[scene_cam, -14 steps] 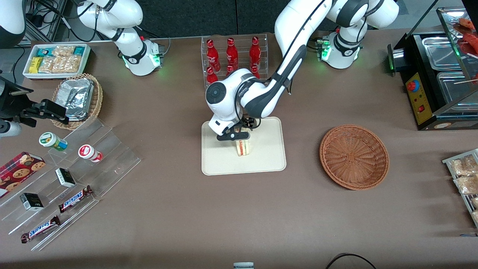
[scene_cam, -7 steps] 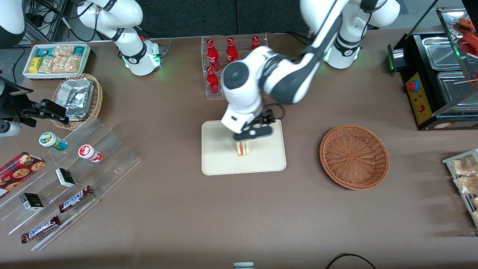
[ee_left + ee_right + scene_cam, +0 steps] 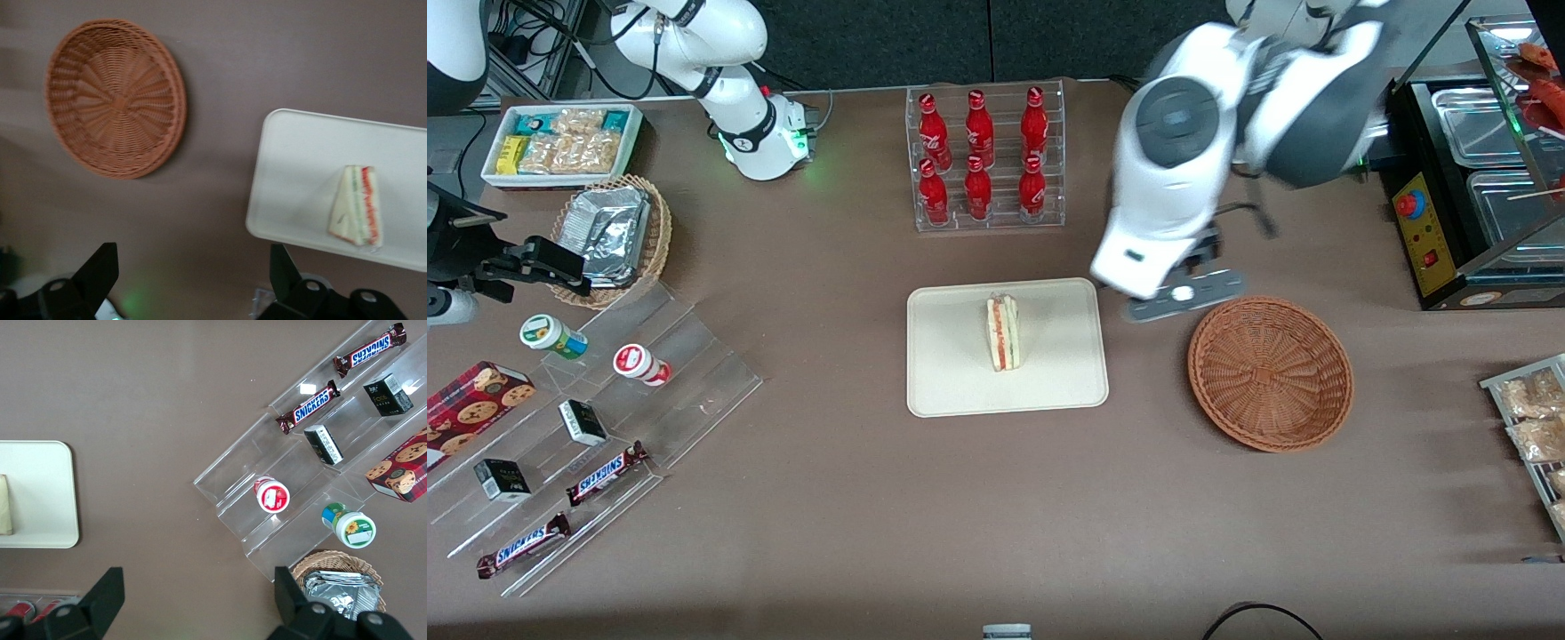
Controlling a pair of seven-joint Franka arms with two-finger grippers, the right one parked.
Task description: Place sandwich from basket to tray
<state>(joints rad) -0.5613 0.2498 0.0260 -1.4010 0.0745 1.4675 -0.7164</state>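
Sandwich lay on tray; basket empty. Pincer wide open, empty, above worktop between them. Advised clean retreat, upward.

seen from the front camera's table centre, a clear rack of six red bottles stood at twelve o'clock. a white bin of snack packets lay at ten, with a tan wicker basket of foil packets just nearer the camera. a clear stepped stand at eight held two snickers bars, small tubs and black boxes. a black food warmer sat at two.
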